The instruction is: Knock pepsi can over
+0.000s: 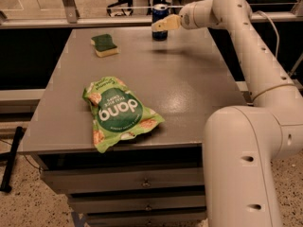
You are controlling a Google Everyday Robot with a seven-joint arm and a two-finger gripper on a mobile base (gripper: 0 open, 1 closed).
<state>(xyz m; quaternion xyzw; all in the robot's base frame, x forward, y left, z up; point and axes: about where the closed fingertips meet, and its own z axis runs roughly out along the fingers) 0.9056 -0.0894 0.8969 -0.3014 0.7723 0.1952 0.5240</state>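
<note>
The pepsi can (159, 12) stands upright at the far edge of the grey table (194, 84), a little right of the middle, its silver top showing above the dark blue side. The gripper (160, 25) is right at it. Its pale tan tip points left and crosses in front of the can about halfway up, hiding part of the label. From here I cannot tell whether the gripper is open or closed, or whether it actually touches the can. It has hold of nothing that I can see.

The white arm (246, 41) reaches in from the right. It rises from the bulky white body (244, 169) at the near right corner and bends over toward the far edge.

To the left of the can, also at the far end and well apart from it, lies a green sponge (104, 45) with a yellow underside. A crumpled green chip bag (118, 111) lies flat on the near left part of the table, close to the front edge. Below the tabletop are drawers (142, 183).
</note>
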